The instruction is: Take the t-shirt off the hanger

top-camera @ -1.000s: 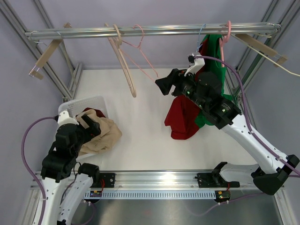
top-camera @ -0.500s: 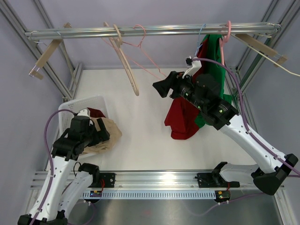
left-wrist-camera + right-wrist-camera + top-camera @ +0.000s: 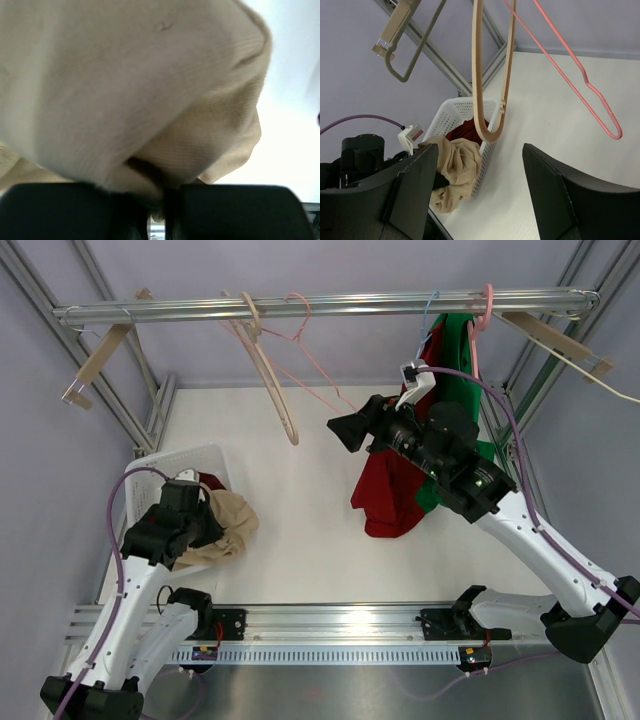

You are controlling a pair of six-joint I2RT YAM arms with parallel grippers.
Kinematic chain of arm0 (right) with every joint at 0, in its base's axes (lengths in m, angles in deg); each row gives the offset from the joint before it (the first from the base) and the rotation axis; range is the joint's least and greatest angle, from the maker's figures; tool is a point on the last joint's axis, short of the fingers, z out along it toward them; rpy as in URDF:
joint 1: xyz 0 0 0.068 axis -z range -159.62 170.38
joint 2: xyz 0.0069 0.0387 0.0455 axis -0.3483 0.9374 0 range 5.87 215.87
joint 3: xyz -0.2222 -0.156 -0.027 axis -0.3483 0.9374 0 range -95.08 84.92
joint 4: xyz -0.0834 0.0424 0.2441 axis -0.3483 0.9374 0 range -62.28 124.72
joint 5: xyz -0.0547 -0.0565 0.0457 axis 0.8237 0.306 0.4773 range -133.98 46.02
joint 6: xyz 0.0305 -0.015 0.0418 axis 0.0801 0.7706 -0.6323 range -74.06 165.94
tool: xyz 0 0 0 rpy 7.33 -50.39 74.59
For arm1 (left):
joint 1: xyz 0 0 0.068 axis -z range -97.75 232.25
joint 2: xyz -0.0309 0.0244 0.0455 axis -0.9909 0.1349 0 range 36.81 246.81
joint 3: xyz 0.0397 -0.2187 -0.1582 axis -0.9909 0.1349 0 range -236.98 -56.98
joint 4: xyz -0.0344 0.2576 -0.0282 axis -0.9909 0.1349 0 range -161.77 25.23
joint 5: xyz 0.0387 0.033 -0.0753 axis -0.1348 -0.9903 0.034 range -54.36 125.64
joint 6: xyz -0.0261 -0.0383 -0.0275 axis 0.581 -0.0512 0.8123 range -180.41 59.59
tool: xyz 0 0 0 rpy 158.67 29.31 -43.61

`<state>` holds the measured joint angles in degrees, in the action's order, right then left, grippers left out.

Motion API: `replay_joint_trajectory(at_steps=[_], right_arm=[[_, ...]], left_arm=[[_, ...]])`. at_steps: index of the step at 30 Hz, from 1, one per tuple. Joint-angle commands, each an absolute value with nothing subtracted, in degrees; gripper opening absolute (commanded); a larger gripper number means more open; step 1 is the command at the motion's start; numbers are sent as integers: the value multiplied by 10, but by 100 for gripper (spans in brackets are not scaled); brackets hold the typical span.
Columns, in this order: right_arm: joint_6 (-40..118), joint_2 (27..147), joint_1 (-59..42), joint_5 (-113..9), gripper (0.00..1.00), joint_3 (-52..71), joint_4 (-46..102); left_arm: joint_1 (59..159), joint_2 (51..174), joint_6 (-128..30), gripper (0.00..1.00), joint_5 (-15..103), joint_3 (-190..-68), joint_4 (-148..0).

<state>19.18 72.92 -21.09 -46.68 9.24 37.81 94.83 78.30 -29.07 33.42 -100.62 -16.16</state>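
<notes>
Left gripper (image 3: 162, 195): clamping beige shirt (image 3: 150, 90) at basket (image 3: 150, 468) edge.
Right gripper (image 3: 479, 150): gaping wide, gripping nothing.
Red t-shirt (image 3: 385, 498): right of basket, top hiding behind arm (image 3: 525, 535).

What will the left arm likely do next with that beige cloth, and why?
Probably open the left end effector and let go. Its fingers are pinched shut on the beige shirt, and that shirt already droops over the white basket, so releasing it should drop it there.
</notes>
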Motion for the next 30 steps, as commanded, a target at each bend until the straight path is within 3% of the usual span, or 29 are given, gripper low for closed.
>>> replay_joint_trajectory(at_steps=[1,8,14,16,18,19,20,21,25,30], right_arm=[[200,698,-209,-477,76,94,355],[206,694,-210,-478,76,98,362],[211,682,-210,-473,76,95,378],[212,665,-210,-471,77,99,380],[212,649,-210,-472,77,104,382],[212,644,-209,-472,77,105,384],[212,635,-210,-472,77,106,387],[212,631,-210,-472,77,106,388],[217,619,-210,-467,77,106,398],[219,614,-210,-474,77,99,409]], left_arm=[[946,772,-277,0,300,-1022,-192],[946,740,-300,0,107,-1130,-213],[943,771,-299,0,-14,-1075,-295],[930,791,-288,6,-46,-1051,-319],[897,807,-287,23,-53,-1025,-349],[832,814,-291,30,-27,-1024,-356],[792,827,-300,54,53,-1024,-370],[763,827,-300,68,93,-1023,-377],[744,856,-307,99,154,-1040,-374],[736,837,-294,99,231,-1072,-343]])
